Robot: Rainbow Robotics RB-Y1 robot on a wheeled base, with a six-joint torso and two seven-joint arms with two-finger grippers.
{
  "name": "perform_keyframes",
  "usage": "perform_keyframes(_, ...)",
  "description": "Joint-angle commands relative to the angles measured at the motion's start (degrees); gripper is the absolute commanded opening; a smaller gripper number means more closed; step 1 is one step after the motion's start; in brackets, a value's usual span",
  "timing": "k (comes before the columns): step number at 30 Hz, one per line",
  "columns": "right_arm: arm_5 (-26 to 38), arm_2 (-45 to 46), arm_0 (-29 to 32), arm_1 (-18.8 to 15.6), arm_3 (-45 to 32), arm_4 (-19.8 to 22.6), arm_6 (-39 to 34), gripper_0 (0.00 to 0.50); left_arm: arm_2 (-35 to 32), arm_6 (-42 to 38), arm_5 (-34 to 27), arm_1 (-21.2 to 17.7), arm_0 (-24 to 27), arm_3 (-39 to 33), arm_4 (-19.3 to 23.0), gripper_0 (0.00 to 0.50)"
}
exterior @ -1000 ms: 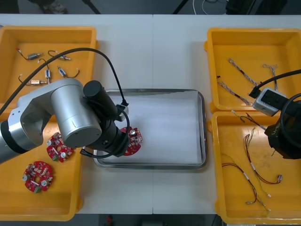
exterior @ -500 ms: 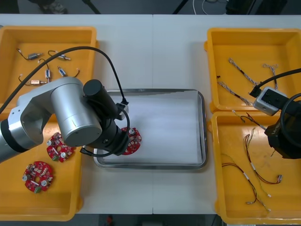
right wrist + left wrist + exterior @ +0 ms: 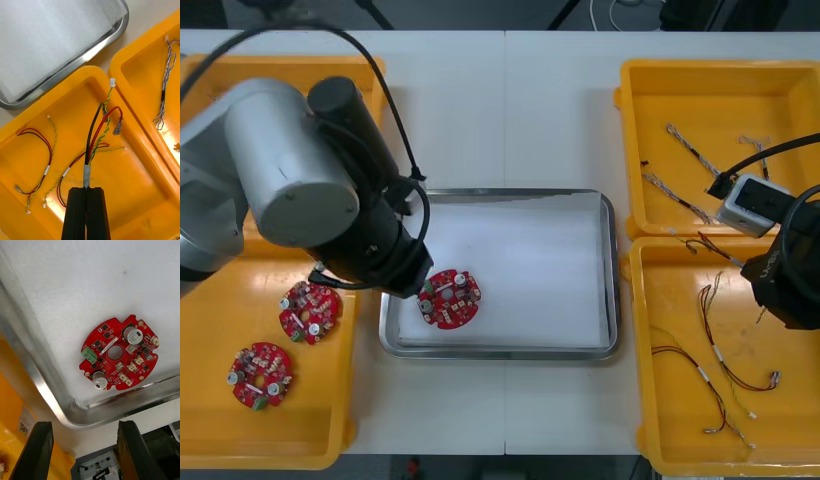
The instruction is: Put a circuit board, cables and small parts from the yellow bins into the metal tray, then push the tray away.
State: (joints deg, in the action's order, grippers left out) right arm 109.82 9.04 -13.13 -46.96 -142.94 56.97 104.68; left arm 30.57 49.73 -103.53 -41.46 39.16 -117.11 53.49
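Front view: my left arm (image 3: 300, 180) hangs over the left side of the light desk (image 3: 500, 110). Its grey bulk hides part of the left rim of the shiny metal tray with the white lining (image 3: 510, 352). A round red circuit board (image 3: 450, 298) lies flat in the tray's near-left corner, just beside the arm. Two more red boards (image 3: 310, 312) sit in the near-left yellow bin (image 3: 220, 440). My right arm (image 3: 790, 285) is over the near-right yellow bin (image 3: 680, 445), cut off by the view's edge.

Left wrist view: the left hand (image 3: 84, 423) is wide open, its black fingers (image 3: 37, 450) well apart, holding and touching nothing. The board lies beyond the fingertips, near the tray's rounded corner.

Right wrist view: the right hand (image 3: 87, 189) is closed, its fingers pinched on the white-taped stem of a black, red and yellow cable (image 3: 93, 138). The cable is off the bin floor. Loose red and yellow cables (image 3: 37, 150) lie beside it. A twisted blue and white cable (image 3: 165, 90) lies in the neighbouring bin.
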Motion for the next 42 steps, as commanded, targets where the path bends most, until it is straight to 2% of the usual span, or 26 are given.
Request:
perform_keyframes(1, 0.2, -3.9, -5.4, -2.4, -1.6, 1.4, -1.6, 0.000, -7.9, 3.4, -6.5, 2.3, 2.5, -3.3, 1.6, 0.500)
perform_keyframes(6, 0.2, -10.2, -11.1, -2.3, -1.6, 0.3, -1.9, 0.000, -12.8, 3.3, -6.5, 2.4, 4.9, -2.9, 2.1, 0.500)
perform_keyframes(11, 0.2, -19.8, -18.3, -1.6, -1.6, -2.5, -1.9, 0.000, -17.2, 3.4, -6.5, 2.0, 7.2, 0.5, 2.4, 0.500)
perform_keyframes(17, 0.2, -29.4, -26.1, 3.4, 2.3, -6.3, -1.7, 0.000, -21.2, 6.2, -6.5, 0.6, 9.4, 7.8, 1.5, 0.500)
perform_keyframes(23, 0.2, -36.6, -32.4, 10.2, 10.4, -9.9, -0.3, 0.000, -24.3, 12.9, -6.5, -1.0, 12.4, 17.9, -1.9, 0.500)
perform_keyframes(29, 0.2, -42.2, -34.8, 14.8, 14.8, -16.2, 7.3, 0.000, -24.5, 19.4, -6.5, -2.0, 15.3, 25.0, -6.6, 0.500)
perform_keyframes(32, 0.2, -43.9, -34.8, 16.5, 16.7, -17.7, 10.3, 0.000, -24.5, 22.5, -6.5, -2.7, 16.1, 28.2, -8.2, 0.500)
perform_keyframes(38, 0.2, -48.7, -34.7, 17.4, 19.5, -19.4, 12.1, 0.000, -26.2, 28.7, -2.3, -3.6, 17.9, 34.1, -11.6, 0.500)
perform_keyframes(42, -2.6, -51.4, -34.7, 17.5, 21.8, -20.9, 11.9, 0.000, -28.7, 32.4, 0.2, -3.6, 18.3, 37.7, -13.1, 0.500)
